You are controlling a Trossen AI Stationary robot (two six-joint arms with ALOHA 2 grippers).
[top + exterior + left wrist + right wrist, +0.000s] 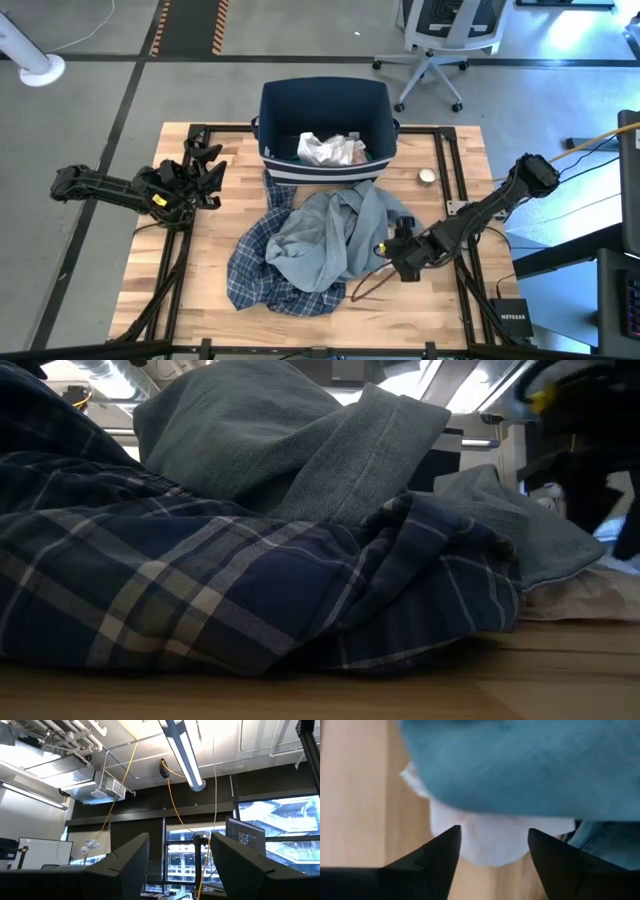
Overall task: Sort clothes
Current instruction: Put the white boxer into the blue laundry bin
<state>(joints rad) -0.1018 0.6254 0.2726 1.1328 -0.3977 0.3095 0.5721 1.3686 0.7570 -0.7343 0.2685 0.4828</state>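
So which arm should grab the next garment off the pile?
Right, probably. Its tool sits open at the grey garment's edge, a white piece between its fingers. The left tool is open too, but off at the table's side.

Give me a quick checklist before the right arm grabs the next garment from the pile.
1. Right end effector open: ok.
2. Right end effector at the pile's edge, pale white cloth piece between its fingers: ok.
3. Large light grey-blue garment overlaps that piece: not ok, may drag along.
4. Blue-and-white plaid shirt lies under the grey-blue garment: ok.
5. Navy fabric bin upright, with room: ok.
6. Left end effector clear of the pile, open: ok.
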